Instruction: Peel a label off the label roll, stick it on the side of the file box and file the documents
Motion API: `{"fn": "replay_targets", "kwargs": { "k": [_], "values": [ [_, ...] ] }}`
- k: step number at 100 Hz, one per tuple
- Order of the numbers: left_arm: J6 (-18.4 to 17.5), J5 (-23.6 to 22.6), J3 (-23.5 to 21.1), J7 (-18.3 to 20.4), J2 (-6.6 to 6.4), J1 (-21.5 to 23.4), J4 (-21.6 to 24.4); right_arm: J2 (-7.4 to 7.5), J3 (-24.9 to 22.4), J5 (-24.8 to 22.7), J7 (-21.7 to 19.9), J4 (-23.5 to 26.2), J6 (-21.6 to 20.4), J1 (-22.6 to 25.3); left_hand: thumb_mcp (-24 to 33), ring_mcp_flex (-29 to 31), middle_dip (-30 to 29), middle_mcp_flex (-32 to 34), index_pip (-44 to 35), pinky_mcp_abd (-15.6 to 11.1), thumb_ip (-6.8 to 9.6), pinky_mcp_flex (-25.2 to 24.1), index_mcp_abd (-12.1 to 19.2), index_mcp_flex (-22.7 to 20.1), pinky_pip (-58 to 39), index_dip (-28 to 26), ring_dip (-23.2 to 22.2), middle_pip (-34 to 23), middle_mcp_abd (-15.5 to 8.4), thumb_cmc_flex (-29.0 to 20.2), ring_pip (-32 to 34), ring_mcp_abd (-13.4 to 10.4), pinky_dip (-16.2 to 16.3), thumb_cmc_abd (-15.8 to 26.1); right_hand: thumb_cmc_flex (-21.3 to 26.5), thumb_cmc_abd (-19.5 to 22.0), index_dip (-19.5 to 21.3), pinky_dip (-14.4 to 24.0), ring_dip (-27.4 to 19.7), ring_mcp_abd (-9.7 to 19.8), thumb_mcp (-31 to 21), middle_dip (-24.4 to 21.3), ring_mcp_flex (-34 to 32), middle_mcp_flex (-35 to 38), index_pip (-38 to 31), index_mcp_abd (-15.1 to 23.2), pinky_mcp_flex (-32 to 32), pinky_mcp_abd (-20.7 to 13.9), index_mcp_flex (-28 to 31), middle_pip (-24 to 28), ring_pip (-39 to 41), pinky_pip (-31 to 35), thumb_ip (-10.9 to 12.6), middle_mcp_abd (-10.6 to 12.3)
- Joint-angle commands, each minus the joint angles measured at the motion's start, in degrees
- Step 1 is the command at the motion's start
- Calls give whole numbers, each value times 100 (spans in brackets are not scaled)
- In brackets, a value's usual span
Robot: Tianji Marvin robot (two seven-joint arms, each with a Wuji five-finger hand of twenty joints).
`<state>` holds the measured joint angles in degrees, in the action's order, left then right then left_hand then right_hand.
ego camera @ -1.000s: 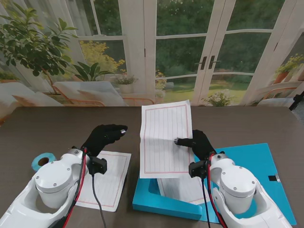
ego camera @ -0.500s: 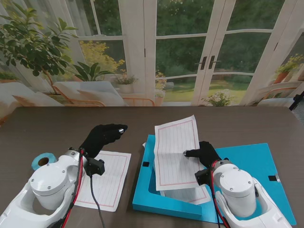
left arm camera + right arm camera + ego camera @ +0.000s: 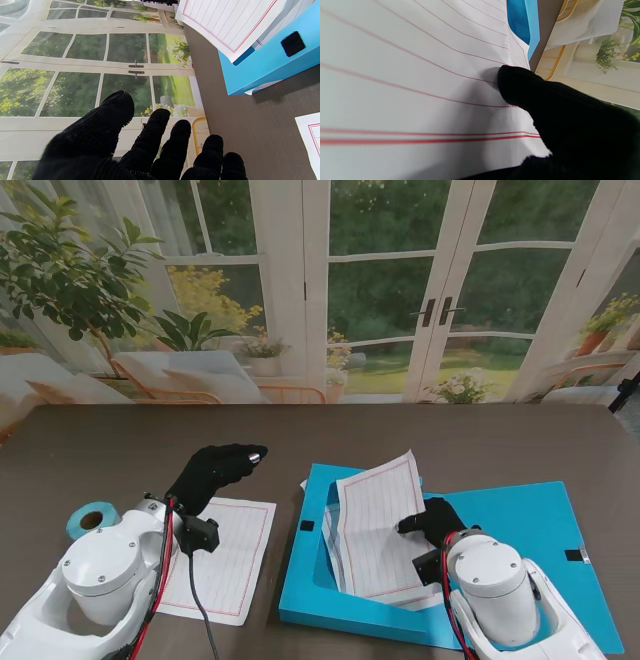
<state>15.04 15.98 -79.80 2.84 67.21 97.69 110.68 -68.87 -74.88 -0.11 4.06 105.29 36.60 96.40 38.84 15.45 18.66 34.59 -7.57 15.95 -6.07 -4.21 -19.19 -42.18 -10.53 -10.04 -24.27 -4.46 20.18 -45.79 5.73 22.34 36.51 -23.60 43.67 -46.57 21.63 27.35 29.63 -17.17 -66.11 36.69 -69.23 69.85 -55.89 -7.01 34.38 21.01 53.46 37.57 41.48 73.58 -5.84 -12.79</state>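
Filing step: right hand (image 3: 432, 520) pinches a lined sheet (image 3: 378, 520) over the blue file box (image 3: 520, 520); next, let go. Left hand (image 3: 212, 468) hovers, fingers spread, empty

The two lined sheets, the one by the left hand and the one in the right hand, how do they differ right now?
The sheet by the left hand lies flat on the table; the sheet in the right hand is curved and tilted, going into the blue file box. The first is untouched, with the left hand open above it; the second is gripped by the right hand. Both are white with red ruling.
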Motion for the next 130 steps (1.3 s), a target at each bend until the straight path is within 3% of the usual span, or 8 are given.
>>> {"fn": "replay_targets", "kwargs": {
  "k": [1, 11, 16, 24, 33, 37, 76, 130],
  "values": [
    [-50, 42, 6, 63, 26, 18, 18, -35, 27, 19, -37, 52, -25, 64, -155, -94, -65, -178, 37, -292, 151, -115, 196, 12, 115, -39, 30, 11, -161, 42, -89, -171, 118, 146, 282, -216, 277, -127, 58, -296, -787, 104, -301, 205, -869, 440, 28, -220, 482, 134, 63, 297, 751, -53],
    [-88, 94, 27, 41, 34, 11, -8, -46, 31, -5, -6, 79, 78, 76, -160, -109, -67, -188, 39, -311, 153, -133, 200, 15, 126, -41, 31, 15, -200, 38, -92, -179, 123, 150, 132, -487, 322, -147, 51, -313, -806, 124, -285, 197, -801, 433, -3, -221, 519, 108, 51, 286, 2264, -49],
    [-101, 100, 37, 42, 35, 8, -22, -44, 33, -55, -16, 89, 145, 77, -164, -105, -68, -194, 37, -310, 154, -132, 217, 10, 126, -43, 29, 16, -198, 38, -88, -187, 126, 151, 24, -476, 388, -155, 49, -279, -626, 118, -279, 193, -728, 444, -6, -242, 550, 122, 49, 286, 3476, -38],
    [-102, 121, 51, 43, 37, 3, -38, -65, 29, -70, 22, 112, 289, 81, -170, -113, -68, -196, 35, -318, 154, -141, 212, 6, 131, -45, 28, 16, -199, 32, -89, -189, 130, 157, -309, 24, 540, -162, 49, -281, -278, 91, -273, 160, -516, 419, -29, -245, 660, 164, 46, 278, 5925, -31],
    [-109, 137, 64, 52, 37, -4, -54, -111, 31, -83, 130, 95, 436, 68, -181, -117, -68, -197, 30, -318, 154, -151, 217, -7, 136, -48, 27, 16, -191, 28, -89, -187, 134, 167, -711, 477, 758, -172, 48, -286, -374, 44, -269, 116, -229, 379, -41, -258, 805, 223, 46, 282, 7867, -26],
    [-114, 145, 72, 50, 38, -8, -60, -138, 26, -72, 189, 85, 501, 62, -184, -111, -68, -195, 27, -321, 155, -152, 214, -12, 138, -50, 25, 15, -185, 18, -86, -191, 136, 167, -757, 448, 865, -175, 47, -295, -405, 16, -257, 103, -121, 363, -50, -256, 861, 241, 40, 282, 8390, -23],
    [-33, 151, 69, 130, 21, 5, -41, -172, 82, -102, 221, -144, 691, -67, -259, -139, -71, -220, 20, -321, 157, -155, 216, -38, 181, -61, 28, 20, -168, 3, -94, -195, 108, 210, -864, 626, 785, -181, 28, -283, -244, -36, -144, -27, -288, 382, -186, -277, 621, 267, 1, 270, 8438, 5],
    [64, 136, 57, 195, 7, 20, -17, -11, 292, -685, -188, -437, 964, -382, -326, -144, -61, -241, 19, -326, 164, -139, 186, -54, 230, -82, 21, 17, -110, -11, -88, -209, 31, 242, -1330, 722, 30, -163, -52, 171, 509, -159, 597, -1080, -985, 361, -730, -507, -875, 571, 132, 101, 7900, 266]
  ]
}}
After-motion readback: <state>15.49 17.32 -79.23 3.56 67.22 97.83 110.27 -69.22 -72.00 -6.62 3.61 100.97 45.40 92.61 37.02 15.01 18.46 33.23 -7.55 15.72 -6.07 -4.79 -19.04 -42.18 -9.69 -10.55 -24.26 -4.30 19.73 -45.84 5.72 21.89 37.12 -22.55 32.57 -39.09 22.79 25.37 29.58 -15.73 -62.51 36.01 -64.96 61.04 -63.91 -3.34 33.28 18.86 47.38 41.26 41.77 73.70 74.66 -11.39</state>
